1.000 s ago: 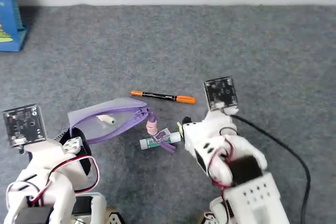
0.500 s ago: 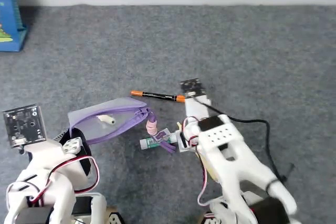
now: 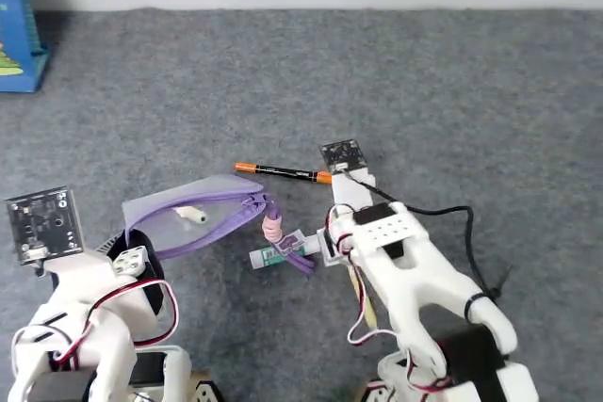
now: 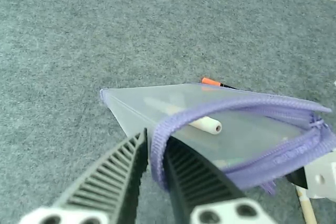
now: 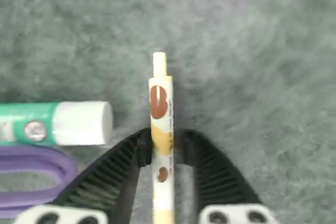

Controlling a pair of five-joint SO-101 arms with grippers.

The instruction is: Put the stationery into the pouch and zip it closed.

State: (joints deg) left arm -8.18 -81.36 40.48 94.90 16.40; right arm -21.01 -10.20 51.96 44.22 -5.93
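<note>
Purple zip on a see-through plastic pouch (image 3: 188,218), that's the main thing to look at. It's lying on the grey felt table (image 3: 471,91) with its mouth gaping open. A small white stick-shaped thing (image 4: 206,125) is inside, and I honestly can't tell what it is. A little pink charm-looking bit (image 3: 273,225) sits right at one end of the zip.

The left gripper (image 4: 155,141) is at the pouch's other end. Its ribbed fingers are squeezed together on the purple zip edge, with nothing but that band between them.

The rest of the stationery is loose around the pouch:
- A black pen with orange ends (image 3: 283,173) lies just past the pouch's far side, not touching it.
- A green-and-white glue stick (image 3: 281,251) is just beside the charm end.
- A purple loop (image 5: 31,174), the pouch's zip-pull strap, lies over the glue stick.

The right gripper (image 5: 165,136) is low over the felt on the side of the glue stick away from the pouch. Its fingers are closed in on a cream pen with brown spots (image 5: 160,103) and hug the barrel from both sides. The pen's tip pokes out past the fingertips. It runs close by the glue stick's white cap, with a thin strip of felt showing between the two.
</note>
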